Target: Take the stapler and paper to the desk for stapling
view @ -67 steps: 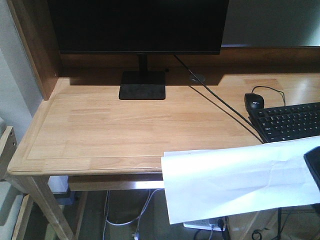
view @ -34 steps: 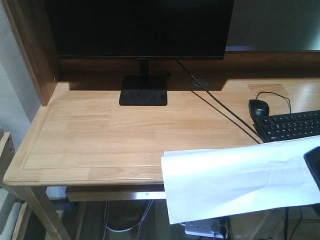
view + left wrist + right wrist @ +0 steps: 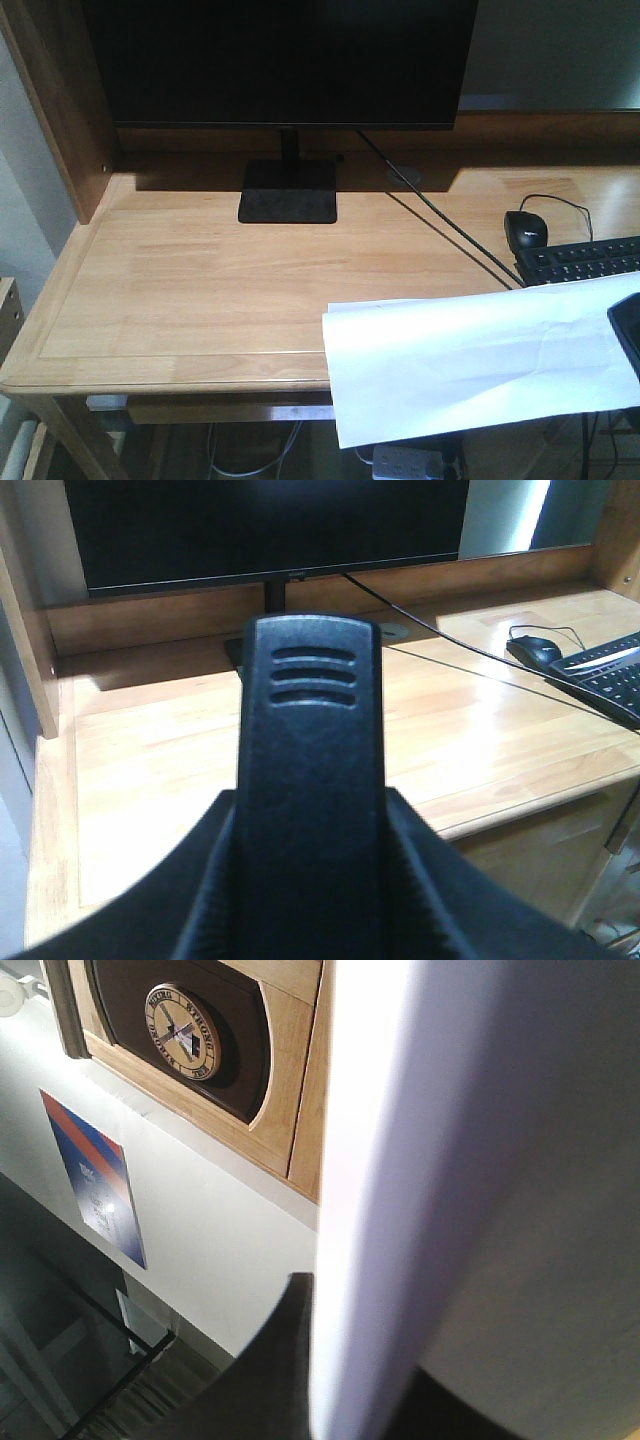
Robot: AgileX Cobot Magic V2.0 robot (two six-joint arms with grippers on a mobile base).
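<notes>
Two loads are riding in your arms. Nearest you, your right claw (image 3: 626, 338) is clamping the paper (image 3: 470, 365) at its right end. The sheet is hanging in the air with its long axis running left to right, roughly along the front edge of the counter (image 3: 200, 270), and its lower part is drooping below that edge. Your left claw (image 3: 312, 885) is gripping what I am taking for the stapler (image 3: 310, 770). Dark fingers (image 3: 215, 880) are hugging both flanks of the ribbed black body, and its long axis is pointing straight ahead at the monitor stand (image 3: 288, 192).

Farther on, the bare wood is lying forward and to the left of the paper. The keyboard (image 3: 585, 258) and mouse (image 3: 526, 230) are crowding the right. So I am judging that the sheet is needing to travel forward and leftward, and your left arm is sitting nearer that open patch.
</notes>
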